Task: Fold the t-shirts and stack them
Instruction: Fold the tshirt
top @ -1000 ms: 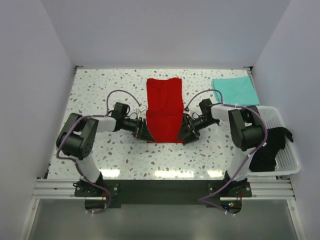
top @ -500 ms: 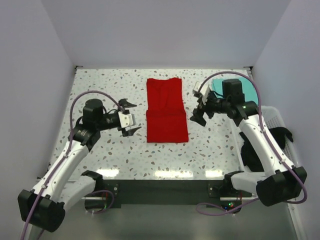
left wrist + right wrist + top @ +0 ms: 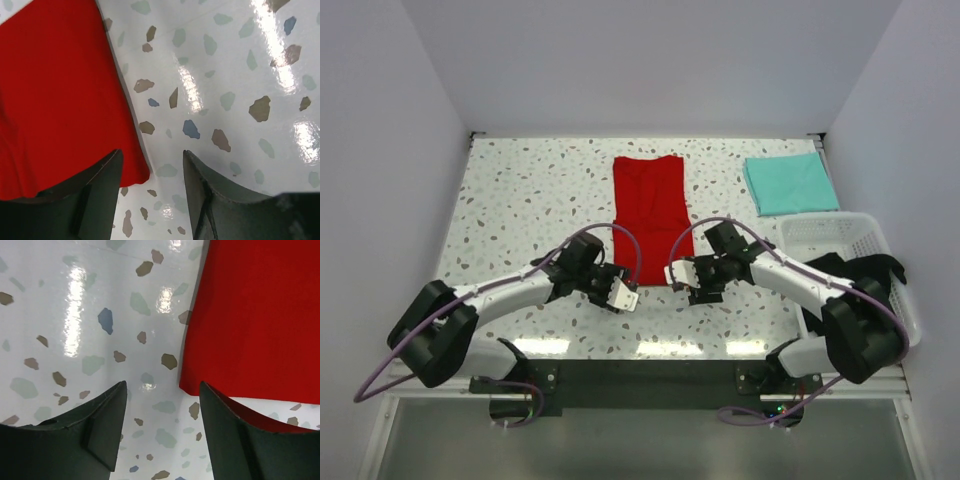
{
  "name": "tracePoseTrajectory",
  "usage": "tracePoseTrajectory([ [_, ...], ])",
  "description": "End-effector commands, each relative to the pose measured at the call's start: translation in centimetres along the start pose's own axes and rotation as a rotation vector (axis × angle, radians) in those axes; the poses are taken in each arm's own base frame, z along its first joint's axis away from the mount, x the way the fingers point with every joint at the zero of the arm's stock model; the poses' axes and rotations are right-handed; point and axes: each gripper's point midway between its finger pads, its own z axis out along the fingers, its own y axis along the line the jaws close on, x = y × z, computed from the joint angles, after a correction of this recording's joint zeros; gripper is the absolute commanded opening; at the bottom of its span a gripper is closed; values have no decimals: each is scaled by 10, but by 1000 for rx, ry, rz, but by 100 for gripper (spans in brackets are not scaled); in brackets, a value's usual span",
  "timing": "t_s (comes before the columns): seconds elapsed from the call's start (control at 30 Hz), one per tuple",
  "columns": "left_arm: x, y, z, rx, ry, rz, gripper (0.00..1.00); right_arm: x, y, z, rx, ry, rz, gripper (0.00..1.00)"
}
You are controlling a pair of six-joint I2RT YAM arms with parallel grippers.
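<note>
The red shirt [image 3: 649, 200] lies flat in the middle of the table [image 3: 520, 190], folded into 1 long strip that runs away from the arm bases. Both arms reach in low toward its near end. The left gripper [image 3: 623, 295] is at the near left corner and the right gripper [image 3: 681, 275] is at the near right corner.

In the left wrist view the jaws stand apart, unclenched, with the shirt's corner in the gap. 1 finger hangs over red cloth and the other over bare speckled table. The right wrist view mirrors this: jaws released, corner in the gap, 1 finger over the table and the other at the cloth's edge. (A red streak runs along that finger's inner face, perhaps cloth or perhaps only a reflection.) Neither gripper pinches the cloth, which lies smooth on the surface.

The teal shirt [image 3: 790, 183] lies folded at the far right of the table, well apart from the red shirt. The black shirt [image 3: 855, 285] sits crumpled in the white basket [image 3: 825, 225] at the right edge, with part of it draped over the rim.
</note>
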Motion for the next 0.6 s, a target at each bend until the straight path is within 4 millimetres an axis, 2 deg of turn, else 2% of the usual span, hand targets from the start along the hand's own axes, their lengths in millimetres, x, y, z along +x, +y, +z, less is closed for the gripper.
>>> tracePoseTrajectory([
  [0.0,2,14,11,-63,1,114,55,0,-39,8,134,-3,-138,62],
  [0.07,9,10,17,-55,23,129,49,6,-37,19,120,1,-129,51],
  [0.13,14,9,20,-52,37,128,44,9,-37,25,122,6,-126,46],
  [0.2,23,4,24,-39,64,113,43,14,-40,30,131,19,-133,43],
  [0.27,25,7,26,-54,66,127,42,20,-39,34,122,35,-132,41],
  [0.47,42,1,31,-33,125,98,34,33,-24,39,84,67,-172,30],
  [0.5,43,2,31,-32,127,96,32,35,-22,39,84,73,-176,23],
  [0.57,41,5,32,-31,126,80,22,36,-19,38,74,77,-172,14],
])
